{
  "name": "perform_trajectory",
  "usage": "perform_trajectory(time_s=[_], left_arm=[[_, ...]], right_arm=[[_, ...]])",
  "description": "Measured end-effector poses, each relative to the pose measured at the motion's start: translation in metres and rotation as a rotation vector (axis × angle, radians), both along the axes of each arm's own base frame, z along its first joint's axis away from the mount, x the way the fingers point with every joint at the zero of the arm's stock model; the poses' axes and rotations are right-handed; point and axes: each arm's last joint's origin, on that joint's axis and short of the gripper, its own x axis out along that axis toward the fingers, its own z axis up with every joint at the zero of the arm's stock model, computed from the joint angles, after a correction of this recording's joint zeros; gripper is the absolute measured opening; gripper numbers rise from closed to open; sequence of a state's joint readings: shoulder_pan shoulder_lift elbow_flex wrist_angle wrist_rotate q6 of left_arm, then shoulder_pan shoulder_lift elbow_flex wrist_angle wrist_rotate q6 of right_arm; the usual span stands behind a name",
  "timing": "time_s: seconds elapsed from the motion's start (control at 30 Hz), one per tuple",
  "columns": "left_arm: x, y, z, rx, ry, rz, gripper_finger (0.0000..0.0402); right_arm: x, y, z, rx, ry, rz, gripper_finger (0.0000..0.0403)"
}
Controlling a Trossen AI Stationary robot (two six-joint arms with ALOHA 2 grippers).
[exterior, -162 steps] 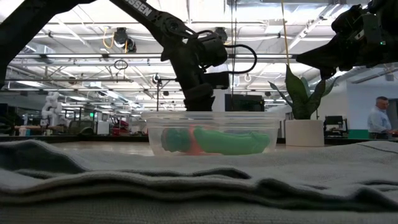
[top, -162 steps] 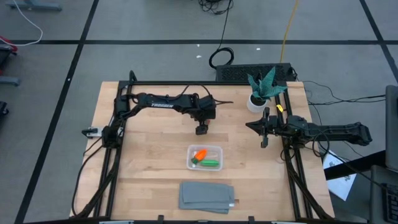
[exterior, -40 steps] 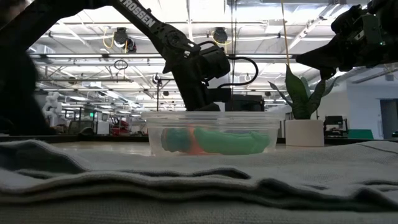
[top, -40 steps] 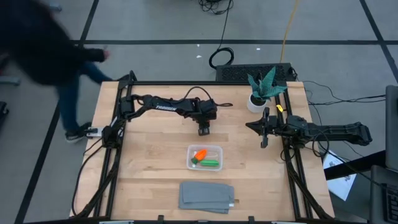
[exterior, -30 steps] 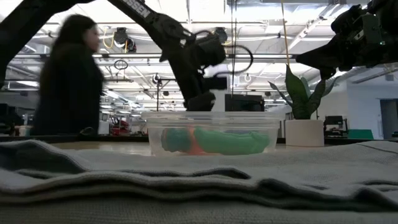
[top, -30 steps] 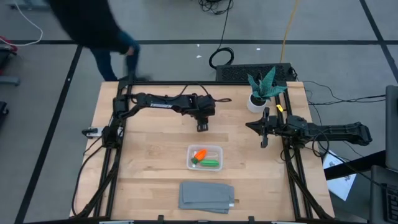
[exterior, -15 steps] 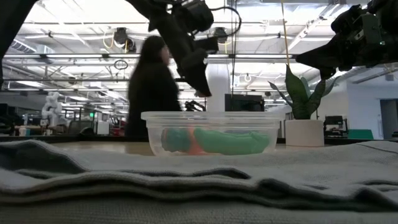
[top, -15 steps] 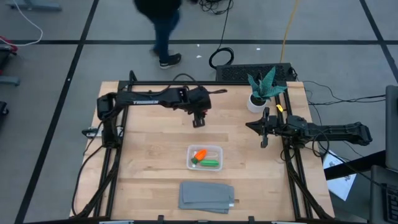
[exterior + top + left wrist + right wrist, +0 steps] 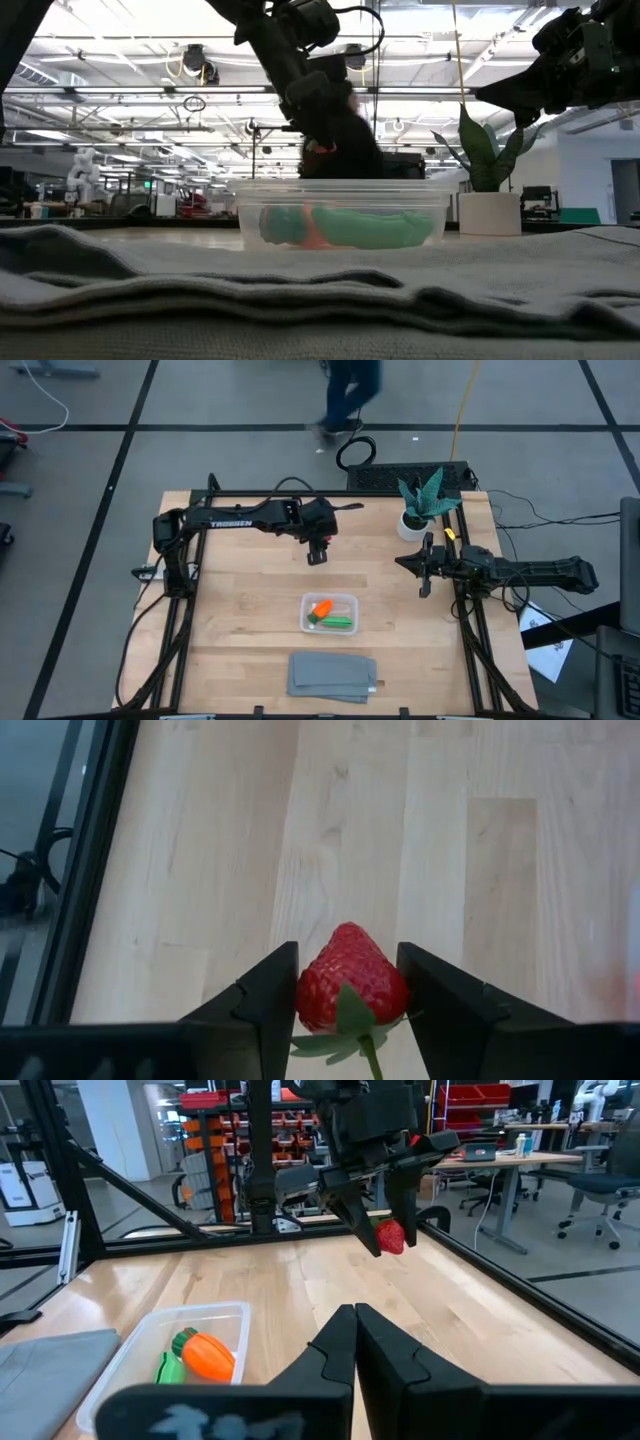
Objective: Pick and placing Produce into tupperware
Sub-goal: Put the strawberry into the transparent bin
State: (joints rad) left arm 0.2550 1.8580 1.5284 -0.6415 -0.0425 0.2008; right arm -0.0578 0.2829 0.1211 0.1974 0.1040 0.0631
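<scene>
My left gripper (image 9: 317, 556) hangs above the table, on the far side of the tupperware (image 9: 329, 612), and is shut on a small red strawberry (image 9: 350, 982). The strawberry also shows in the right wrist view (image 9: 390, 1236). The clear tupperware rests on the table and holds an orange carrot-like piece (image 9: 207, 1356) and an elongated green piece (image 9: 340, 623). My right gripper (image 9: 425, 576) is shut and empty, above the table's right part. My left gripper pinches the strawberry by its two opposite sides (image 9: 306, 996) between its two fingers. The fingers (image 9: 372, 1230) come from above and point down at a slant. The strawberry is lifted clear of the table, its pointed tip away from the gripper and its green leaves toward it.
A folded grey cloth (image 9: 333, 675) lies near the table's front edge. A potted green plant (image 9: 420, 505) stands at the far right. A person (image 9: 350, 390) walks on the floor beyond the far edge. Bare wood lies around the tupperware.
My left gripper has risen and gone a little toward the table's far left. A person has walked past the far edge from left to right.
</scene>
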Motion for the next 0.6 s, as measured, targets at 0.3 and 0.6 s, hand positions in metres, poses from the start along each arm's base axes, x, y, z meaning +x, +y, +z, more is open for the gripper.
perform_trajectory(time_s=[0.3, 0.6], left_arm=[[0.000, -0.001, 0.000, -0.003, -0.001, -0.004, 0.0168], [0.004, -0.014, 0.000, -0.046, -0.012, -0.044, 0.0168]], right_arm=[[0.000, 0.000, 0.000, -0.004, 0.001, 0.000, 0.0000], [0.000, 0.000, 0.000, -0.004, 0.001, 0.000, 0.0000]])
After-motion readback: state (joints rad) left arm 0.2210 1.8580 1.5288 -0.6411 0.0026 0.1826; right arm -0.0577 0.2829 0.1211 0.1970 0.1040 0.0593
